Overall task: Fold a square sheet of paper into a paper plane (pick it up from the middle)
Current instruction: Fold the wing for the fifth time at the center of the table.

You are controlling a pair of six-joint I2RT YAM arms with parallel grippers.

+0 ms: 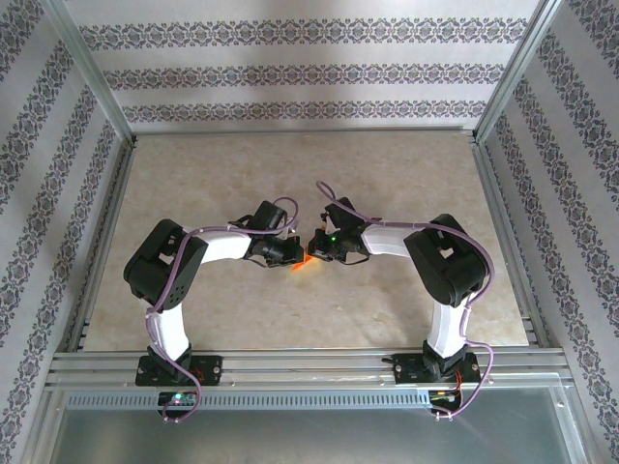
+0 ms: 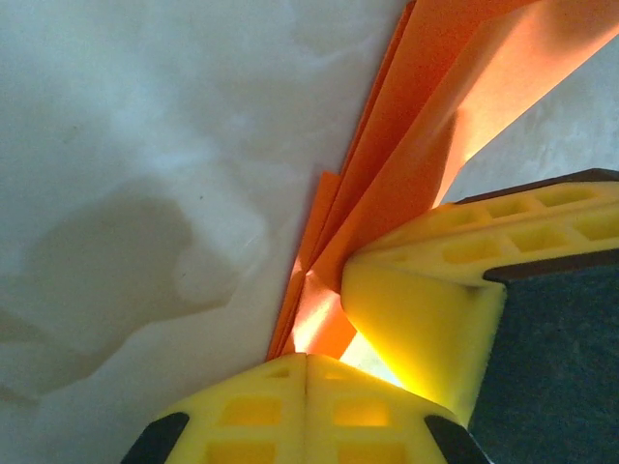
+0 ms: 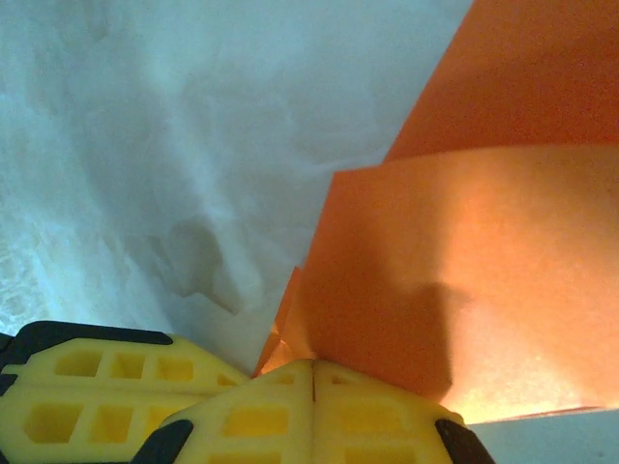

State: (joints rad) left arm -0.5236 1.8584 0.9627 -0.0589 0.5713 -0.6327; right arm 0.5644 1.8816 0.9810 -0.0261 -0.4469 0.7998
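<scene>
The paper plane [image 2: 406, 164], a layered orange-red fold, is found at the middle of the table [image 1: 387, 174], between both arms. The left pincer [image 2: 307, 372] is closed on its creased corner, and the right pincer [image 3: 312, 377] is closed on it alongside. The paper is judged light, thin and easily crumpled, so it is best taken at the stacked creases

A beige marbled table [image 1: 290, 174] is shown, edged by metal rails [image 1: 290, 362]; folded orange paper [image 1: 301, 262] is spotted mid-table, contact unclear
</scene>
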